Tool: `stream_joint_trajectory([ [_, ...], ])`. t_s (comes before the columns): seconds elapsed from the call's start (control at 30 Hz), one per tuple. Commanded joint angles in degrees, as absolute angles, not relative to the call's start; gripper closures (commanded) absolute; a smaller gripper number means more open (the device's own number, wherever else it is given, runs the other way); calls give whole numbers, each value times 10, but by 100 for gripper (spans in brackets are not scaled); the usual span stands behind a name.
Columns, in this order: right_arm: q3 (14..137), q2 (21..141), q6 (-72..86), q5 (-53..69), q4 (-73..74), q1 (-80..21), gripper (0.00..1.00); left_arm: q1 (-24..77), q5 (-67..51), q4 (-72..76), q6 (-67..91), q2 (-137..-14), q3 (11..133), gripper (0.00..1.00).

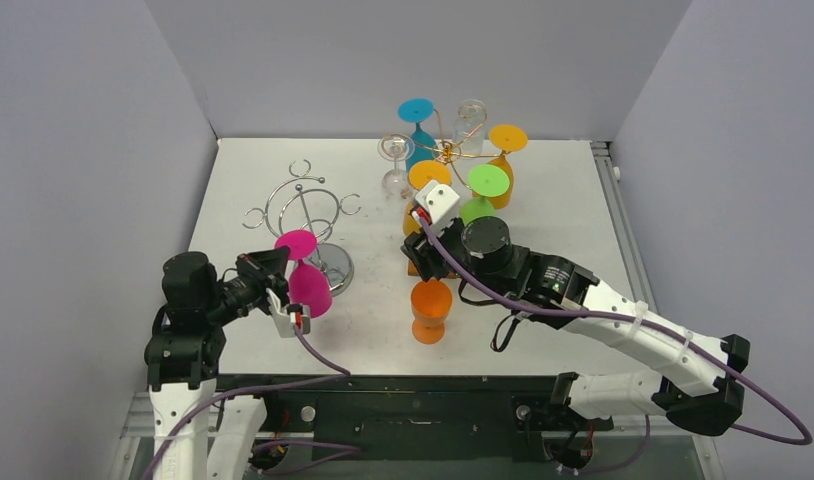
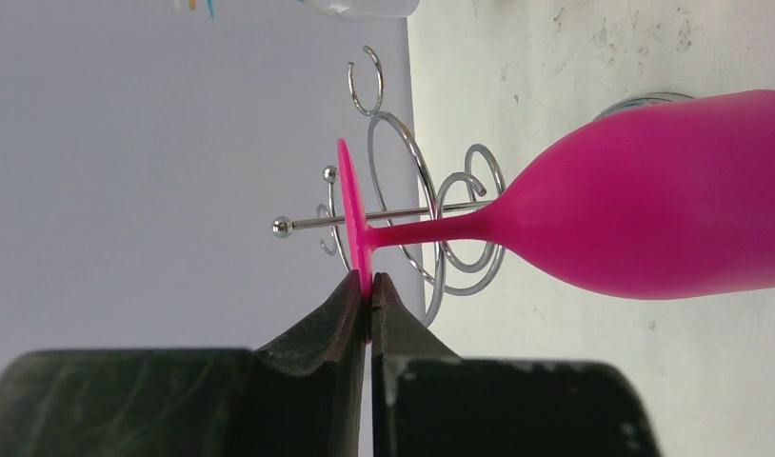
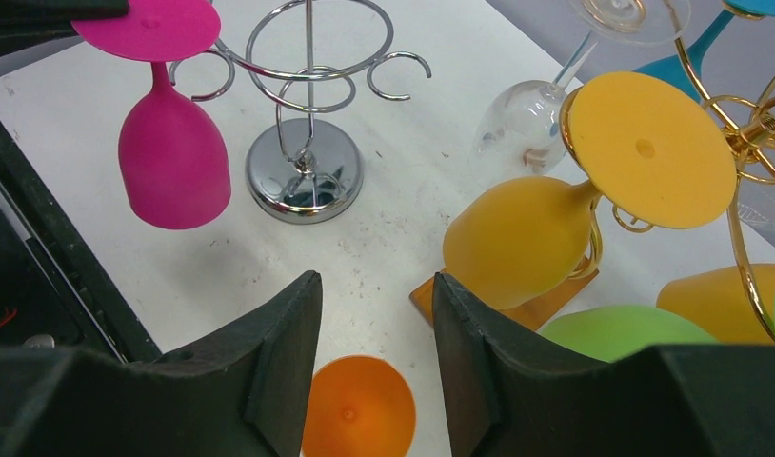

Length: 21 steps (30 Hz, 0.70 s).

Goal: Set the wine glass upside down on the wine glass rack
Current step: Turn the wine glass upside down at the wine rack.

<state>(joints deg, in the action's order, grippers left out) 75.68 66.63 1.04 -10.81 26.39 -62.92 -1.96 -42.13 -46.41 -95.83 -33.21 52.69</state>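
The silver wine glass rack (image 3: 305, 176) stands just beyond the left gripper (image 2: 369, 286), which is closed on the foot rim of the pink wine glass (image 2: 650, 219), bowl hanging down. This looks like mid-carry. Next, the stem must slide into a hook. The left arm is raised, wrist rolled sideways. The right gripper (image 3: 374, 324) hovers, spread and empty.

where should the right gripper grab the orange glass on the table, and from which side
Probably the rim of its bowl. The orange glass stands upright, so the open bowl is on top and free. Bring the open right gripper down at the glass's right, one finger inside the bowl, one outside; that leaves the stem bare.
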Motion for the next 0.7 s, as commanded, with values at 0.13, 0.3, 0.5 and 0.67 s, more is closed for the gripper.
stream_joint_trajectory([
  [0.13, 774, 666, 26, -86, 252, -612, 58, -18, -433, -433, -1018, -344, 499, 100],
  [0.3, 770, 665, 30, -80, 253, -608, 58, -18, -423, -415, -1015, -354, 491, 100],
  [0.5, 752, 655, 44, -81, 259, -605, 58, -17, -415, -416, -1022, -356, 481, 88],
  [0.67, 721, 633, 62, -85, 259, -604, 56, -18, -411, -443, -1046, -352, 474, 58],
])
